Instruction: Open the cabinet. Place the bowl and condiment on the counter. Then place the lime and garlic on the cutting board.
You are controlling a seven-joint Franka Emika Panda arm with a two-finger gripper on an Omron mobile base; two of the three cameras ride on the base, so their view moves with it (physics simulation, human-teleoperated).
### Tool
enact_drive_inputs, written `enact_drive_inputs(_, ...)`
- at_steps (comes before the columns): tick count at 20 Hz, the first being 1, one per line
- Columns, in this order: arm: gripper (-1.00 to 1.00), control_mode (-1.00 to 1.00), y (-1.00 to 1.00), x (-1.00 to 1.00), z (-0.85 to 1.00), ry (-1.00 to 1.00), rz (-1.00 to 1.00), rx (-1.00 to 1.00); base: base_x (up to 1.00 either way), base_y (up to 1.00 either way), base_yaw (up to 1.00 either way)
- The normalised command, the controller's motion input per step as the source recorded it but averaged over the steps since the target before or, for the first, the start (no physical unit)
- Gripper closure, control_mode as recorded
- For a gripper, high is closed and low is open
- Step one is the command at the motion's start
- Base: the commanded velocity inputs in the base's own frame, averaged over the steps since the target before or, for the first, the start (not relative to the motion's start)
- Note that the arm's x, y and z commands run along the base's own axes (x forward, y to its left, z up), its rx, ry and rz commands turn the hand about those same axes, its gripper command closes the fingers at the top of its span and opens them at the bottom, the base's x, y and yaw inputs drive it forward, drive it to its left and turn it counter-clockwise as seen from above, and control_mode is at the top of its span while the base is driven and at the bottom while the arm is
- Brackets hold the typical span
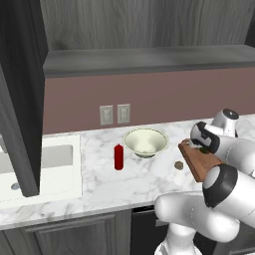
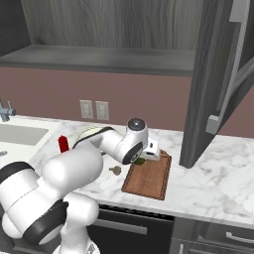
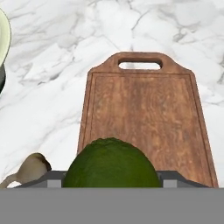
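- Pincer (image 2: pixel 149 158): ours, hanging low over the near-left end of the cutting board (image 2: pixel 149 176); jaws set fairly wide with the lime (image 3: pixel 113 162) between them. In the hand view the green ball fills the gap from one finger to the other, so we judge it held, not merely straddled.
- Lime: over the board's edge, opposite the handle end; whether it touches the wood we cannot tell.
- Garlic (image 1: pixel 178 165): on the counter (image 1: pixel 139 179), just beside the board's left edge, not yet on it.
- Bowl (image 1: pixel 145 142) and condiment (image 1: pixel 118 157): both standing on the marble left of the board, the red bottle upright; that part looks done.
- Cabinet (image 2: pixel 213 84): door swung open.
- Step in hand, as we judge it: setting down the lime. Best carried further inward toward the board's middle, lowered until it rests on the wood, then released gently, since a round fruit let go near the edge may roll off.
- Remaining: garlic.
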Motion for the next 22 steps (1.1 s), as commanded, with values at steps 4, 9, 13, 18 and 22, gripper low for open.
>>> enact_drive_inputs(4, 1.00, -1.00, -0.02, 0.01, -0.11, 0.00, 0.00, 0.00, 0.00, 0.00, 0.00)
enact_drive_inputs(9, 1.00, -1.00, -0.08, 0.04, -0.05, 0.00, 0.00, 0.00, 0.00, 0.00, 0.00)
enact_drive_inputs(13, 1.00, -1.00, -0.18, 0.09, 0.00, 0.00, 0.00, 0.00, 0.00, 0.00, 0.00)
enact_drive_inputs(18, 1.00, -1.00, -0.20, 0.16, -0.02, 0.00, 0.00, 0.00, 0.00, 0.00, 0.00)
enact_drive_inputs(22, 1.00, -1.00, -0.18, 0.07, -0.09, 0.00, 0.00, 0.00, 0.00, 0.00, 0.00)
